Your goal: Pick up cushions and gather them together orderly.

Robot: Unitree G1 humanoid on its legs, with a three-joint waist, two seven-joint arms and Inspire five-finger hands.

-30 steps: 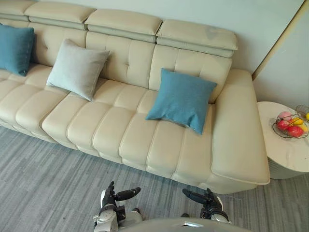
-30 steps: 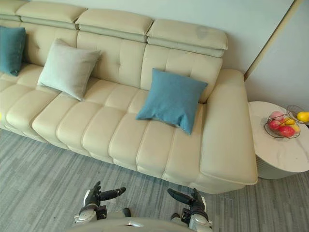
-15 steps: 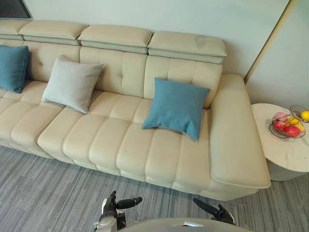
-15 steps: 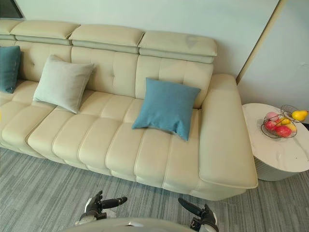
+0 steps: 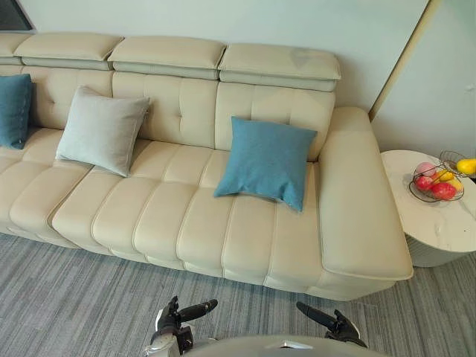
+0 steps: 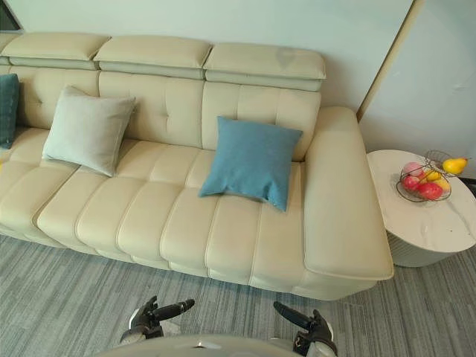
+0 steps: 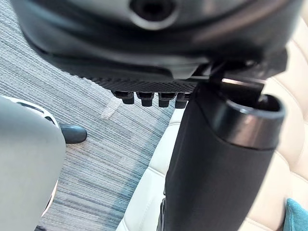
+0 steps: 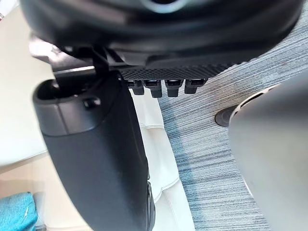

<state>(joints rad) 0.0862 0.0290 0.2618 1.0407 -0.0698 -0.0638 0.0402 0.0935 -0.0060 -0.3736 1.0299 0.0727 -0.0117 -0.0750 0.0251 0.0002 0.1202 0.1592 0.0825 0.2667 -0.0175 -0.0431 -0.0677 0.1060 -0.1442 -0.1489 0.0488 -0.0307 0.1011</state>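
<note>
A blue cushion (image 5: pixel 266 161) leans against the backrest on the right seat of the cream sofa (image 5: pixel 186 223). Further left, a light grey cushion (image 5: pixel 100 131) also leans on the backrest. Another blue cushion (image 5: pixel 13 110) sits at the view's left edge. My left hand (image 5: pixel 178 316) and right hand (image 5: pixel 327 321) hang low over the carpet in front of the sofa, well short of it. Both are open, thumbs sticking out, and they hold nothing.
A round white side table (image 5: pixel 439 223) stands right of the sofa's armrest (image 5: pixel 359 201), carrying a wire basket of fruit (image 5: pixel 437 182). Grey striped carpet (image 5: pixel 74 297) runs along the sofa's front. A wall stands behind the sofa.
The camera has shifted, so the sofa now sits further left and slightly higher in view. Both hands stay low and open, holding nothing.
</note>
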